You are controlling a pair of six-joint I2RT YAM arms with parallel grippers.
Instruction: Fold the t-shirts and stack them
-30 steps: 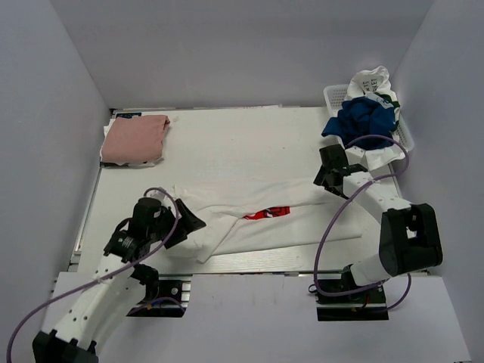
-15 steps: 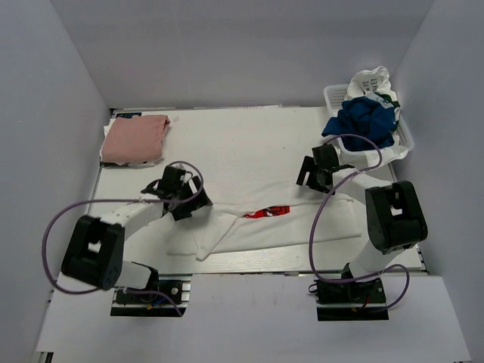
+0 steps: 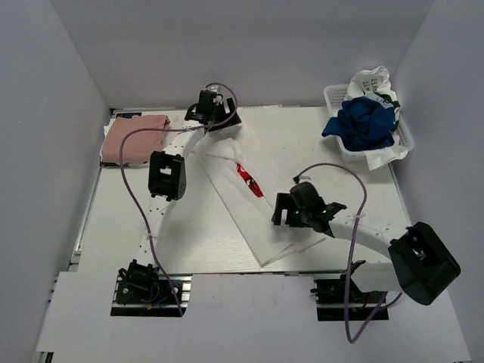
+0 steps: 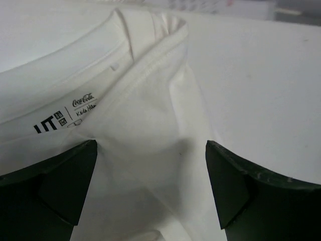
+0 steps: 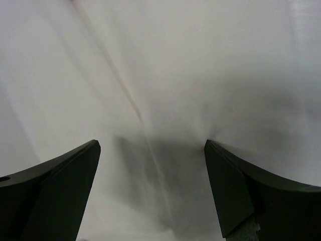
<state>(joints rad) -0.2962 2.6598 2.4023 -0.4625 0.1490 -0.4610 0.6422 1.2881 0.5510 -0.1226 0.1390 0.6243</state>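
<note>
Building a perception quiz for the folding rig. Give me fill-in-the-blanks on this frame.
The folded pink tee lies at the table's far ___ corner. The dark tee in the white basket is ___. The white tee lying diagonally carries a ___ print. Missing: left, blue, red.

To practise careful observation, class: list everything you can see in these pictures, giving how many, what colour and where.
T-shirt with red print: one, white, stretched slantwise across the middle of the table.
Folded t-shirt: one, pink, far left corner.
Blue t-shirt: one, blue, crumpled in the basket.
Printed t-shirt: one, white with dark green, in the basket behind the blue one.
Basket: one, white, far right corner.
Table: one, white.
Cables: two, purple, looping from the arms.
Left gripper: one, black, open at the white shirt's collar.
Right gripper: one, black, open over the white shirt.
</note>
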